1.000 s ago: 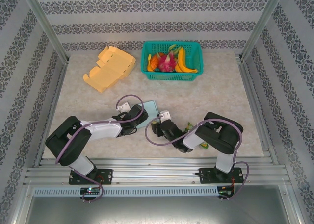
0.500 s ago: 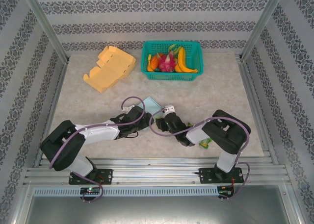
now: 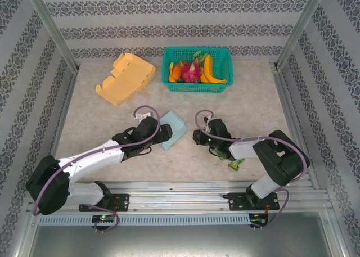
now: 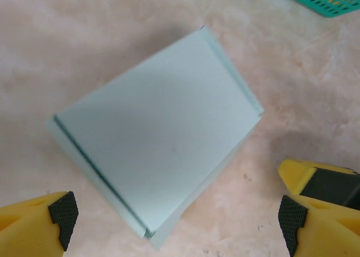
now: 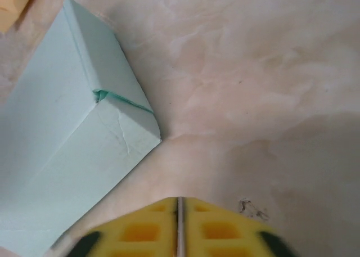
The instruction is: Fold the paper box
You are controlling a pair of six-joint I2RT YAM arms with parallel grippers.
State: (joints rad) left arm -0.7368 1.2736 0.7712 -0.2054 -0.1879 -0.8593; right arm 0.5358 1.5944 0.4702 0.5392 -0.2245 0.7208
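The left gripper [image 4: 177, 226] stands spread wide, its yellow, black-padded fingers on either side of the near corner of the pale green folded paper box [image 4: 157, 139], with bare table showing between each pad and the box. The right gripper [image 5: 179, 212] is pressed together on nothing, its tip just short of the box's end face, where a flap seam shows.

The box lies flat on the beige marbled table [image 3: 253, 111], between the two grippers, its long side angled.

Beyond the box, well apart from it, sits a teal plastic mesh basket [image 3: 196, 88] holding yellow bananas [image 3: 209, 68], a pink dragon fruit [image 3: 191, 71] and an orange fruit. Beyond the box on the left arm's side lies a yellow-orange unfolded cardboard blank [image 3: 126, 77]. Nearer than the box, beside the right arm, is a small green scrap [image 3: 235, 164], perhaps a wrapper; it is too small to tell.

Bare tabletop runs from the box to the basket and the blank. Aluminium frame rails [image 3: 289, 105] bound the table's sides.
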